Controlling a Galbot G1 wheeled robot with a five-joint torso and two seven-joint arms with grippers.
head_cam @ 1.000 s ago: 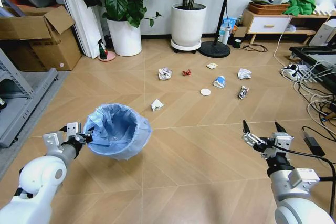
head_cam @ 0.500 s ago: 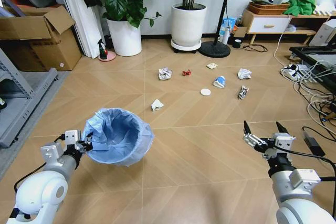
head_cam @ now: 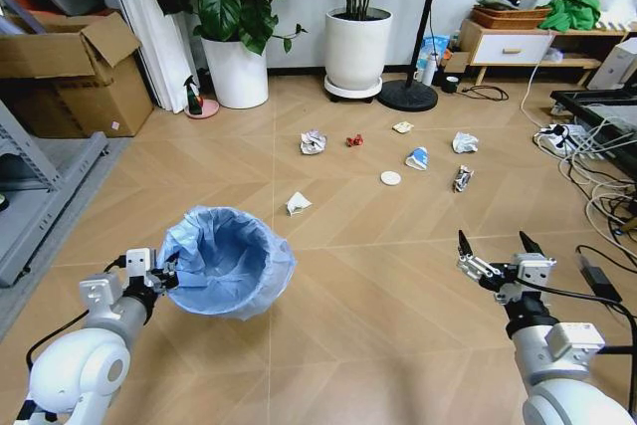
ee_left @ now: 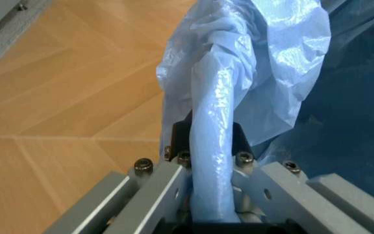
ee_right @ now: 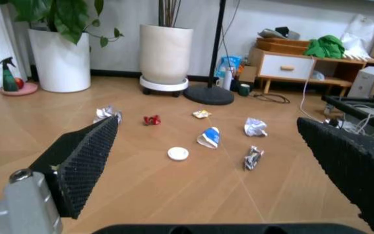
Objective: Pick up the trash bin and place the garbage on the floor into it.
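Observation:
The trash bin (head_cam: 231, 261), lined with a crinkled light-blue bag, hangs low at my left over the floor (head_cam: 378, 276). My left gripper (head_cam: 164, 274) is shut on its rim (ee_left: 216, 146), which runs between the fingers. Ahead lies the garbage: a paper scrap (head_cam: 297, 203), a paper ball (head_cam: 314, 140), a red wrapper (head_cam: 353, 139), a yellowish wrapper (head_cam: 402, 126), a crushed cup (head_cam: 416, 157), a white lid (head_cam: 391, 178), a printed wrapper (head_cam: 462, 178) and another paper ball (head_cam: 464, 141). My right gripper (head_cam: 495, 251) stands open and empty, its fingers (ee_right: 86, 161) framing the litter.
Two white planters (head_cam: 357, 47) and a fan base (head_cam: 406, 94) stand along the back wall, with a green spray bottle (head_cam: 193, 95) at the left. A cardboard box (head_cam: 75, 72) and a metal rack (head_cam: 40, 186) flank the left. Cables (head_cam: 587, 161) sprawl at the right.
The left arm has drawn back slightly, carrying the bin a little higher and to the right. The whole view has shifted a touch. The right gripper stays open in place.

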